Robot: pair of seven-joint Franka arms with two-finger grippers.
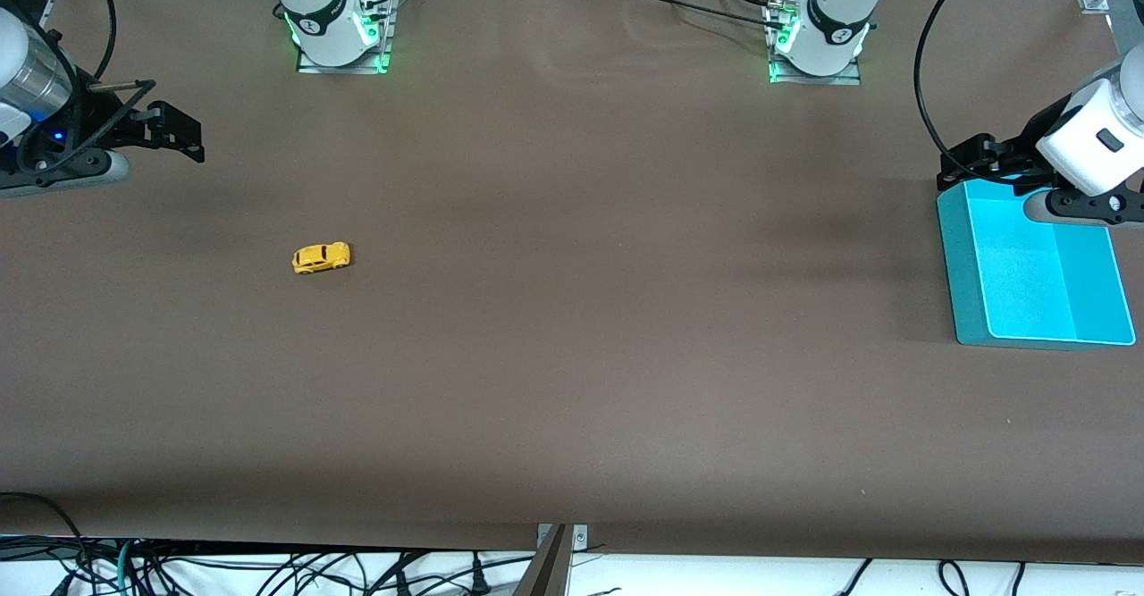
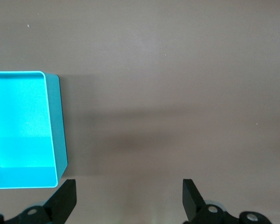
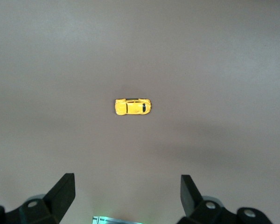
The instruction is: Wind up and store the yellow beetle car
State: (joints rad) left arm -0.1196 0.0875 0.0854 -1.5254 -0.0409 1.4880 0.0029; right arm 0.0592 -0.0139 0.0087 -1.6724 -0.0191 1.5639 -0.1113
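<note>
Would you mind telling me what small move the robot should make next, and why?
Probably bring the right gripper down over the yellow beetle car. The car sits untouched on the table toward the right arm's end, and that gripper is open and empty. The left gripper waits open by the turquoise bin.

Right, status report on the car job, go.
Both hands open, empty: right hand at its table end, left hand over the teal bin. Yellow beetle car on the table, untouched. Nothing in the way.
</note>
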